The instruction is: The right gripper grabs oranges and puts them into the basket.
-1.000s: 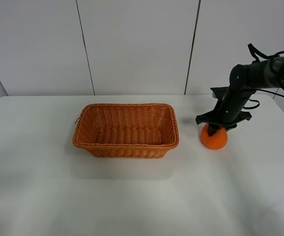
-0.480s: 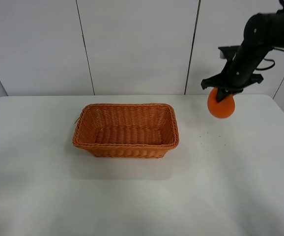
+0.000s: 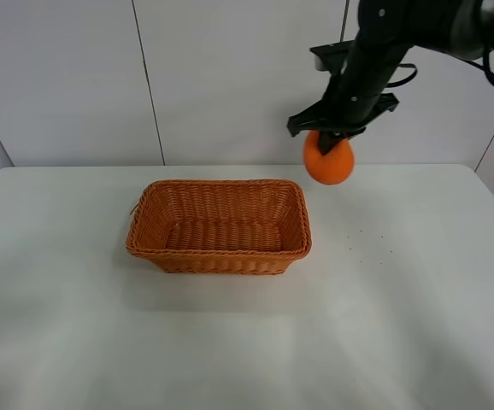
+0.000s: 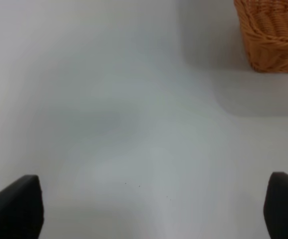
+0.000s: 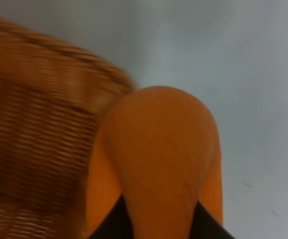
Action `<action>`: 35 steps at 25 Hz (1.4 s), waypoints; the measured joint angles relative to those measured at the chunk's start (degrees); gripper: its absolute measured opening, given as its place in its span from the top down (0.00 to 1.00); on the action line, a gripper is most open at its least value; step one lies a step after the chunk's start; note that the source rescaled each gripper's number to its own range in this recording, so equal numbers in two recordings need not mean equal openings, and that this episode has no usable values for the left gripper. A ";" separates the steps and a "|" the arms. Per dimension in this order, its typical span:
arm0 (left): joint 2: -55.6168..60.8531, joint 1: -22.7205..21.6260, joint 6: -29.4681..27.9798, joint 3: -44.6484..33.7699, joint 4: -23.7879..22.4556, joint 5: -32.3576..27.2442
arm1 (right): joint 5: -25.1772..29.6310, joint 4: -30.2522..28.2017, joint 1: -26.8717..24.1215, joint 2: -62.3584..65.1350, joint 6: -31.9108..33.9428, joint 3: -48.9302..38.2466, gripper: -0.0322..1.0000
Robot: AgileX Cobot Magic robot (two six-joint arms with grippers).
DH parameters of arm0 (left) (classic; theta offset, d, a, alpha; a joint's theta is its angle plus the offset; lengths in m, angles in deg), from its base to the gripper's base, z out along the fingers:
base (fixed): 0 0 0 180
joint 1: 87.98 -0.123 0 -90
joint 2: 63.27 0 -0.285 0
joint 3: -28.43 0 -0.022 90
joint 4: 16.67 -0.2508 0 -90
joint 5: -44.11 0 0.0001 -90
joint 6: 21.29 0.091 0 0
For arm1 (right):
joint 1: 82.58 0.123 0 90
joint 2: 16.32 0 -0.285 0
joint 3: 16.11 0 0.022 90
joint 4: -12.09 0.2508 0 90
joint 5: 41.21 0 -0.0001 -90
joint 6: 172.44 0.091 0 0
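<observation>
So the right claw (image 3: pixel 330 137) is clamped on the 1 orange (image 3: pixel 328 162), hanging above the desk (image 3: pixel 401 307) near the basket (image 3: pixel 221 254) corner. Only the carry-over and drop look left.

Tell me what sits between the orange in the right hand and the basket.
Nothing. In the exterior high view the orange, held aloft in the right hand, hangs just past the basket's right end, with only bare white table between them.
</observation>
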 joint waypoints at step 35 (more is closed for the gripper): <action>0.00 0.00 0.00 0.00 0.00 0.00 | 3.75 1.64 13.11 -13.85 1.02 18.67 0.00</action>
